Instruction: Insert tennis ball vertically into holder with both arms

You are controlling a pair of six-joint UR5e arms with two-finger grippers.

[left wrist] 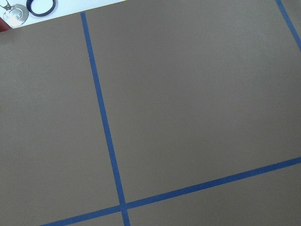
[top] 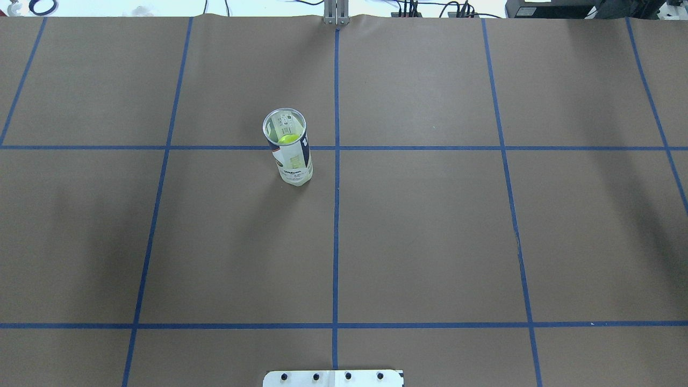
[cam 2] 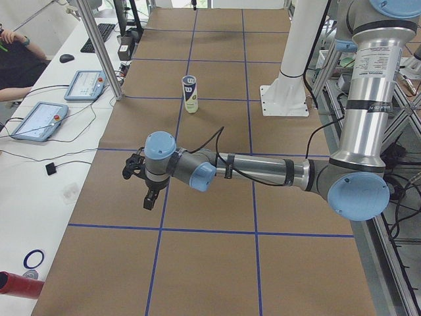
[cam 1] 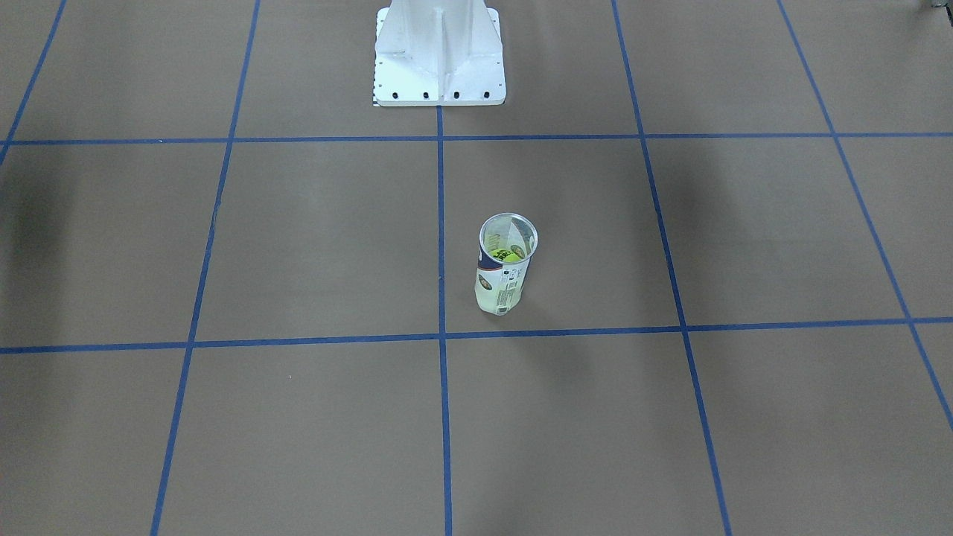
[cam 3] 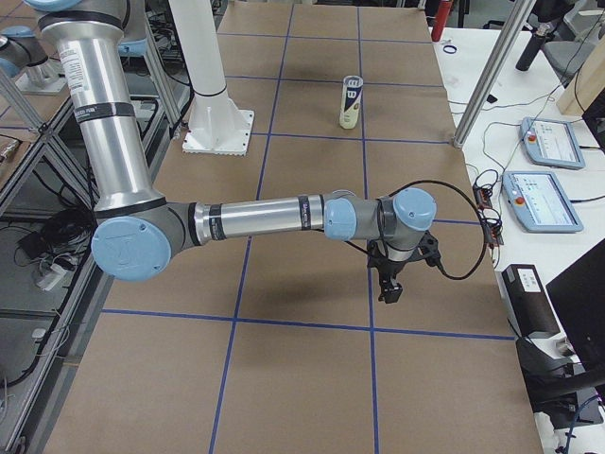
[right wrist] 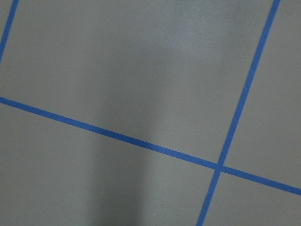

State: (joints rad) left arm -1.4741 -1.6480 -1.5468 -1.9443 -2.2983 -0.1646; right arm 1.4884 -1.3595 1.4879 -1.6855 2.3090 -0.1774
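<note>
The holder [cam 1: 505,269], a clear tube with a white and navy label, stands upright on the brown table, mouth up. A yellow-green tennis ball [cam 1: 511,253] lies inside it, also seen through the mouth from overhead as the tennis ball [top: 288,139] in the holder [top: 291,156]. Both arms hang far out to the table's ends, well away from the tube. The left gripper [cam 2: 149,199] shows only in the exterior left view, and the right gripper [cam 3: 388,290] in the exterior right view and, just its fingertips, at the top edge of the left one. Both are open. Both wrist views show bare paper and blue tape, and the left one also a bit of the side bench.
The white pedestal base [cam 1: 439,67] stands at the robot's edge of the table. Beside the table, a side bench carries tablets [cam 2: 38,121] and cables, and a person's arm [cam 2: 16,56] rests there. Blue tape lines [top: 336,215] grid the brown paper.
</note>
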